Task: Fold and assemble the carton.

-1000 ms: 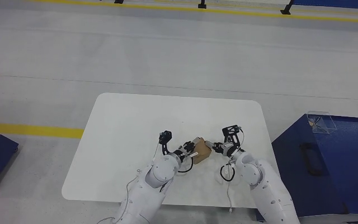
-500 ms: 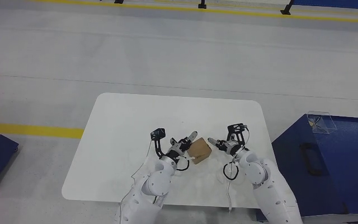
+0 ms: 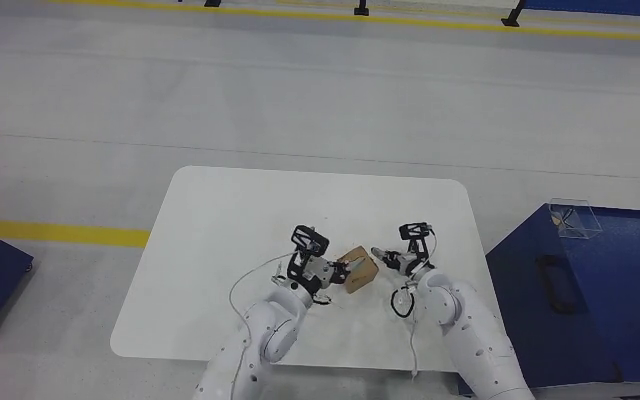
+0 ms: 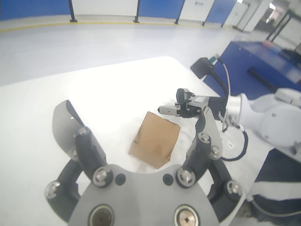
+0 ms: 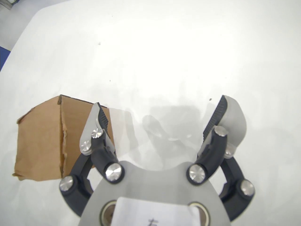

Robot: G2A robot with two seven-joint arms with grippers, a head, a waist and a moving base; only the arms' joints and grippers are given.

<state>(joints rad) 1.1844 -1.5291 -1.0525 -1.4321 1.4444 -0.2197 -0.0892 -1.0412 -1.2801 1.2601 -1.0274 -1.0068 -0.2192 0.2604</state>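
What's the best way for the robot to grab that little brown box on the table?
Probably by its two flat opposite side walls, coming in from the left arm's side. The carton stands as a squared block on the table, and the open left gripper faces it with fingers spread wider than the box. Best to avoid the rough seam, which looks less firm.

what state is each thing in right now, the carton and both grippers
carton: folded into a box shape, resting on the table, gripped by nothing
left gripper: open, empty, carton just ahead of it
right gripper: open, empty, carton off to one side, outside the gap
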